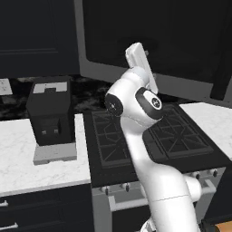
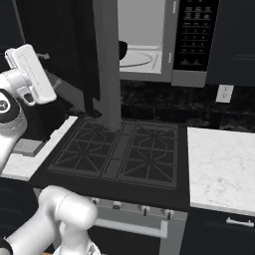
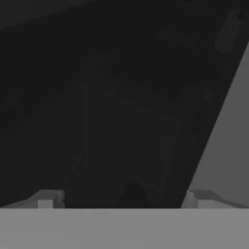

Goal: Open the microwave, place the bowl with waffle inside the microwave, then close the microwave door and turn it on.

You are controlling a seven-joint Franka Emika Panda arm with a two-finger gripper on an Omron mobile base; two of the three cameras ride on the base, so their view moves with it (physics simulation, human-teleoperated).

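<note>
Left base view: the black gas stove (image 1: 154,136) sits between white marble counters (image 1: 27,154) (a black coffee machine (image 1: 50,113) on the left one). Right base view: the grey-framed microwave (image 2: 169,40) hangs above, its glass door (image 2: 107,64) swung open, a small dark bowl (image 2: 122,49) inside. Hand view: the gripper (image 3: 121,199) gapes, holding nothing.

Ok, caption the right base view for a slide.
Microwave door swung open above the stove, a dark bowl inside the microwave.

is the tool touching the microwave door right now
Cannot tell. The hand view shows open fingertips facing the dark microwave door, but neither contact nor a gap is plain.
</note>
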